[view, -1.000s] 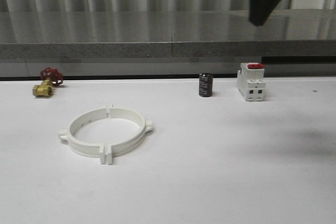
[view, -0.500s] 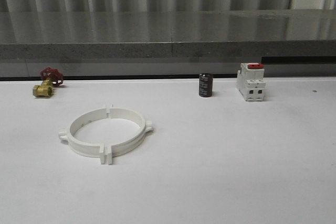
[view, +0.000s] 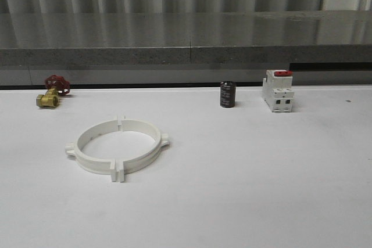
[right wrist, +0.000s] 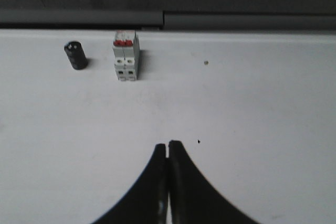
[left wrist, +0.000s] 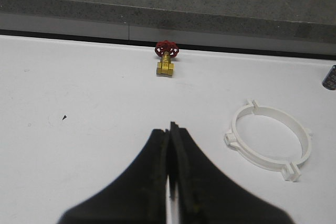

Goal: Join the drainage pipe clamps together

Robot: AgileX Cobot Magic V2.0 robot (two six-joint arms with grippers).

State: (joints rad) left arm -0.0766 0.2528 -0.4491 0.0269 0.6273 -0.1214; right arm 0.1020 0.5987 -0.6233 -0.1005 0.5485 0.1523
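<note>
White table (view: pixel 261 190) carries everything you need; on its left half the clamps (view: pixel 118 146) lie flat, already meeting as one ring, tabs touching at near and far seams. Your left gripper (left wrist: pixel 172 129) is the nearer, the ring ahead and to its right. Both it and the right gripper (right wrist: pixel 168 148) are pinched together, holding nothing.
</note>
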